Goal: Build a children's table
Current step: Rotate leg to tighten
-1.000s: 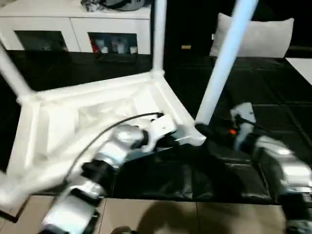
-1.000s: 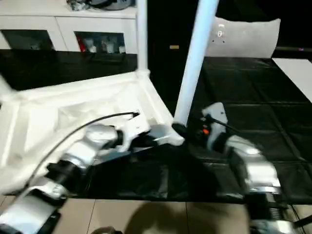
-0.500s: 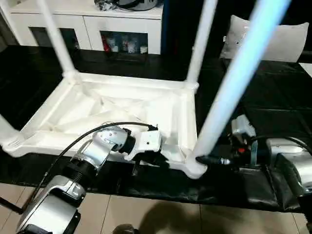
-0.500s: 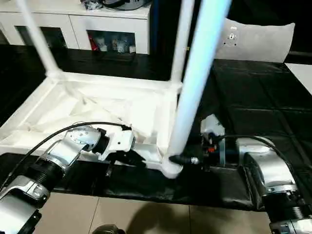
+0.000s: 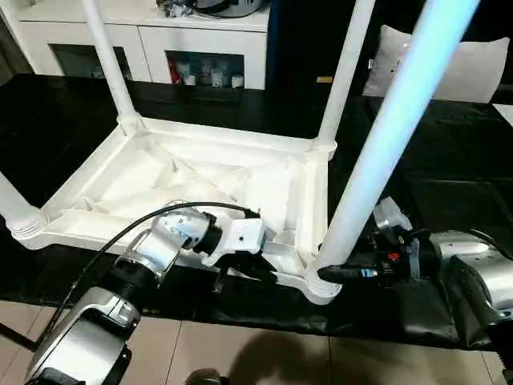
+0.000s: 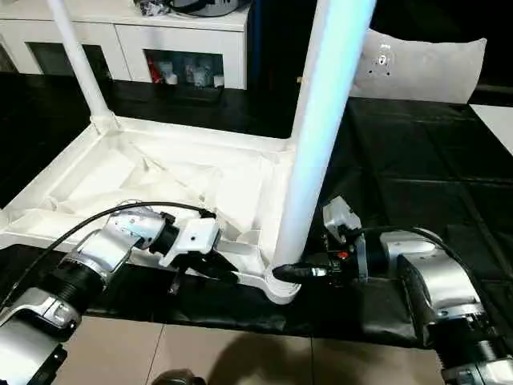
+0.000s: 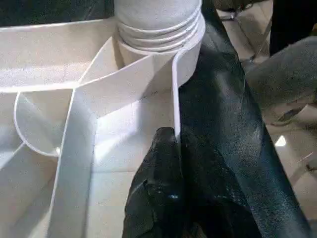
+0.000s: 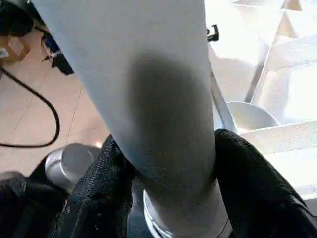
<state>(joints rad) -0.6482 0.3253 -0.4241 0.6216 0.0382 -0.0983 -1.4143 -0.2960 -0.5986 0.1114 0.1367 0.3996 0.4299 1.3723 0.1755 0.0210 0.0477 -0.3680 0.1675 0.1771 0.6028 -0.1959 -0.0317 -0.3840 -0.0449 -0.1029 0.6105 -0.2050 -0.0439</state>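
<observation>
At the far left of the head views, the base of one white tapered tube leg (image 5: 18,210) rises from the near-left corner socket of the white plastic rectangular tabletop (image 5: 200,180), which lies upside down, X-ribbed underside up, on the black mat (image 5: 449,160) across the middle of the frame. A second white leg (image 5: 108,60) stands upright in the far-left socket, in the upper left. Behind it, along the top edge, runs a white cabinet with glass doors (image 5: 200,48).

In the lower left, the silver left forearm reaches up and right to the left gripper (image 5: 244,273), which sits at the tabletop's near edge. In the left wrist view its black fingers (image 7: 163,198) are pressed together on the thin white side wall of the tabletop, just short of the ringed corner socket (image 7: 158,34).

Right of centre, a third leg (image 5: 341,72) stands in the far-right socket. The fourth, nearest leg (image 5: 385,136) slants up to the top right from the near-right corner socket (image 5: 321,285). The right gripper (image 5: 341,273) comes in from the right at that leg's base; in the right wrist view its black fingers (image 8: 252,188) sit on either side of the tube, hugging it just above the socket.

A pale cushion (image 5: 473,68) lies in the upper right.
</observation>
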